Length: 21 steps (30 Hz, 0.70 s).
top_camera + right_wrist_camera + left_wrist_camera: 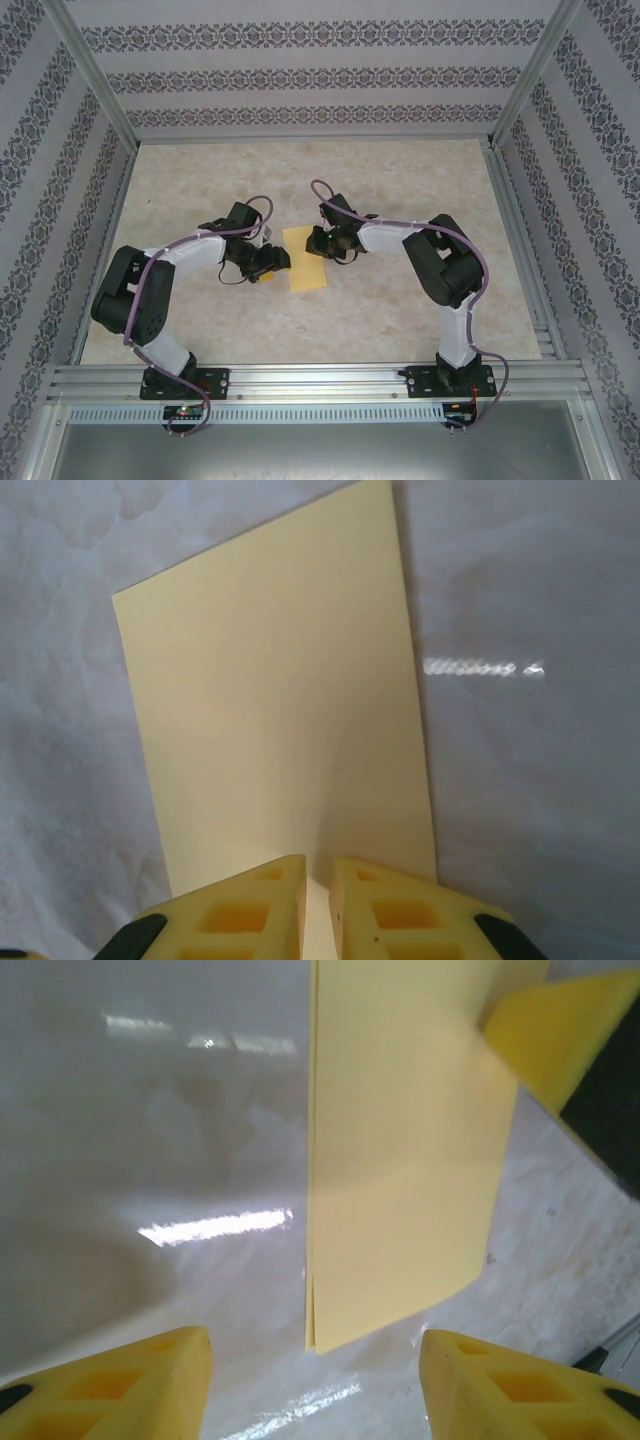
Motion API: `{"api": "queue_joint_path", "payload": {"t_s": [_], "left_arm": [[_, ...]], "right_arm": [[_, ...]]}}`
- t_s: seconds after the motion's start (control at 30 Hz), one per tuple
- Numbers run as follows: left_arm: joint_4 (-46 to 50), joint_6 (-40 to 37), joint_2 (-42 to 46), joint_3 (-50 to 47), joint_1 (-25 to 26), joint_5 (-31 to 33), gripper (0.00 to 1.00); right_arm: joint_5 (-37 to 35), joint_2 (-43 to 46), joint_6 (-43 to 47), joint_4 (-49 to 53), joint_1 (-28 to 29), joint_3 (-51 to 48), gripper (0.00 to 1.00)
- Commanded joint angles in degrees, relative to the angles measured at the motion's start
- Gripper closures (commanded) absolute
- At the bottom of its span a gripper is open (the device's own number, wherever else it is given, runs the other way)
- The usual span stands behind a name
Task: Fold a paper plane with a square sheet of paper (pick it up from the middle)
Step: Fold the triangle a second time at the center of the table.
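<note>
Right wrist view finds the right gripper [318, 872] nearly closed over the right edge of the folded square sheet of paper [275, 710], with no telling whether it grips, and the left gripper [315, 1350] released just left of it, so any nudge could slide or unfold the sheet.

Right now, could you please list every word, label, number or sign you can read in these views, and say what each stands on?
No text can be read.
The yellow paper is blank.
The wall pattern is ornament, not lettering.
Any marking on the small electronics at the arm bases is too small to read.
</note>
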<state>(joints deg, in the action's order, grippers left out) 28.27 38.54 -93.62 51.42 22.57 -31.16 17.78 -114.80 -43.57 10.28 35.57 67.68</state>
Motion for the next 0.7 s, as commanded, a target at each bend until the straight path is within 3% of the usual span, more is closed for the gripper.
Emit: {"api": "queue_joint_path", "payload": {"t_s": [0.0,0.67], "left_arm": [[1.16,2.36,2.78,-0.83,1.85,-1.69,0.42],[-8.07,9.74,0.70,-4.73,6.18,-1.98,0.51]], "right_arm": [[-0.57,-3.47,-1.84,-0.22,-0.41,-0.50,0.83],[1.34,-0.96,-13.96,-10.68,1.02,-9.38,0.83]]}}
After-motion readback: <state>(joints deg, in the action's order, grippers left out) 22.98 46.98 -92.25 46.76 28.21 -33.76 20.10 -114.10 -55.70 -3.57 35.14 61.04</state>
